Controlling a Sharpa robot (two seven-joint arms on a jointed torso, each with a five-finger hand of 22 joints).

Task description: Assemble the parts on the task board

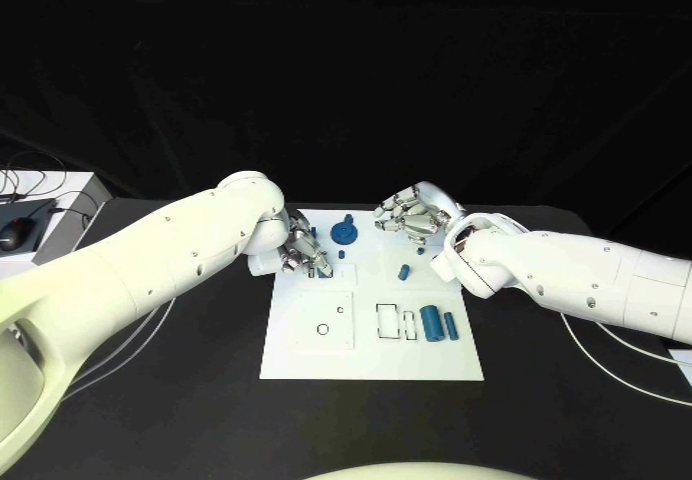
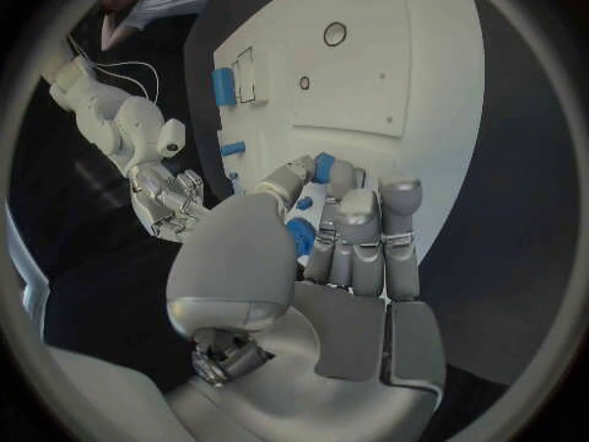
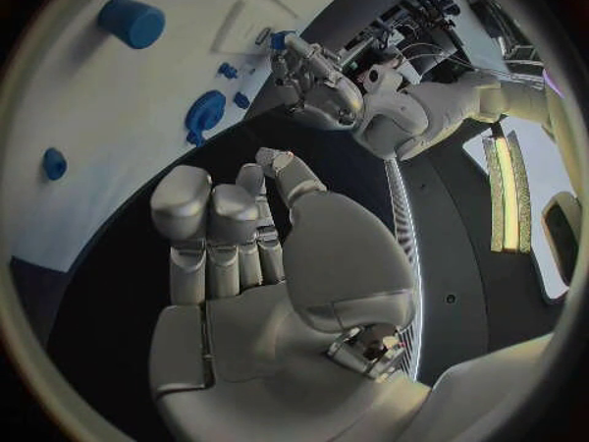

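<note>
The white task board (image 1: 372, 352) lies mid-table. My left hand (image 1: 304, 250) hovers over its far left part and pinches a small blue part (image 2: 302, 236) between thumb and fingers. My right hand (image 1: 415, 214) hangs over the board's far edge, fingers curled together with nothing in them. Between the hands a round blue gear-like part (image 1: 345, 232) stands on the board. A small blue piece (image 1: 405, 271) lies nearer the middle. Two blue cylinders (image 1: 430, 325) lie side by side on the right.
A rectangular slot outline (image 1: 389, 320) and small holes (image 1: 326, 328) mark the board's near half. A white box with a mouse (image 1: 41, 215) and cables sits at the table's left; more cables (image 1: 620, 372) trail on the right.
</note>
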